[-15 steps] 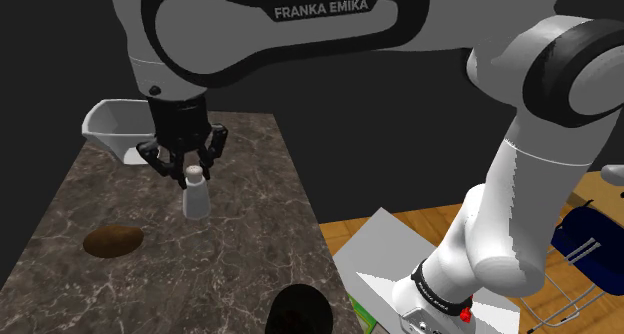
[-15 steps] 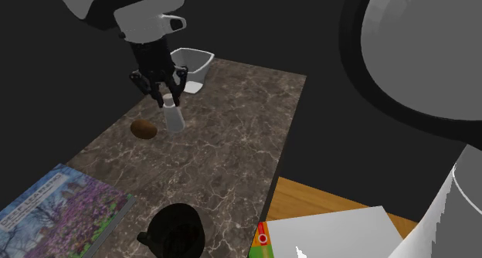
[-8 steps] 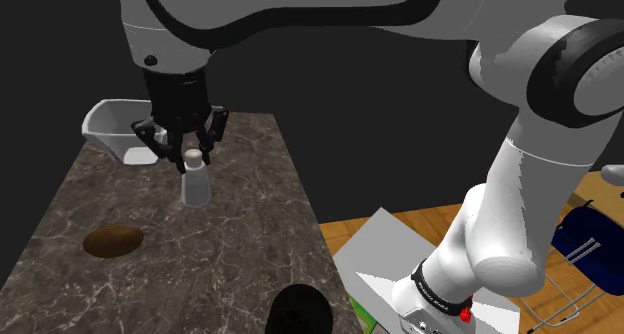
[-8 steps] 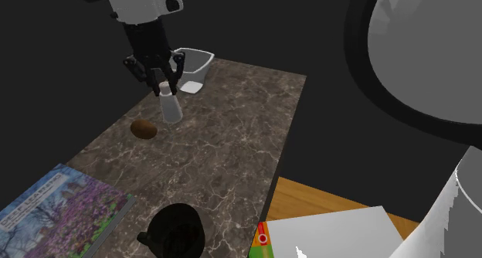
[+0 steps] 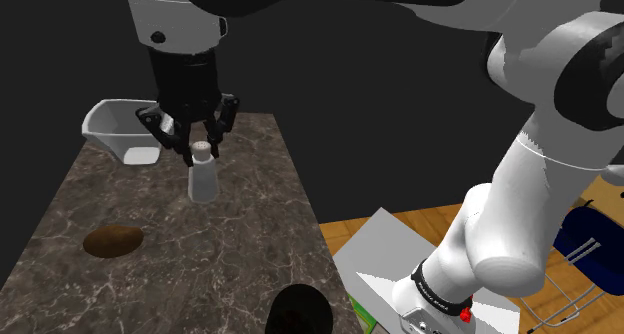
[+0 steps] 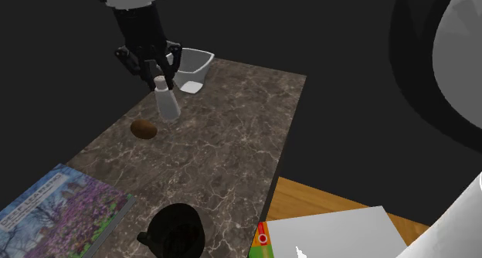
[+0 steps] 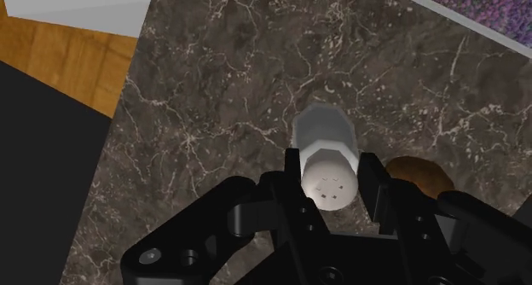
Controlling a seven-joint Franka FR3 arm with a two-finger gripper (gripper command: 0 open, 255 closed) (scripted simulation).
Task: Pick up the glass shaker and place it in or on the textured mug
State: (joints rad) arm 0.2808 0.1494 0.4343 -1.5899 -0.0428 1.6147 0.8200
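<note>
Counter (image 5: 250,244), dark marbled stone look. White bin (image 5: 112,122) at far corner. Dark mug (image 6: 176,232) at near edge. Gripper (image 5: 199,154) fingers clamped on cap of shaker (image 5: 203,182); clear, upright, near far edge beside bin.

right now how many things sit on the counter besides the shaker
4: white tub at the far corner, brown lump near the shaker, book at the near corner, black mug at the near edge. The arm may hide others.

Arm (image 5: 530,202) extended, jaws pointing down, clamped on shaker (image 5: 203,179)
</note>
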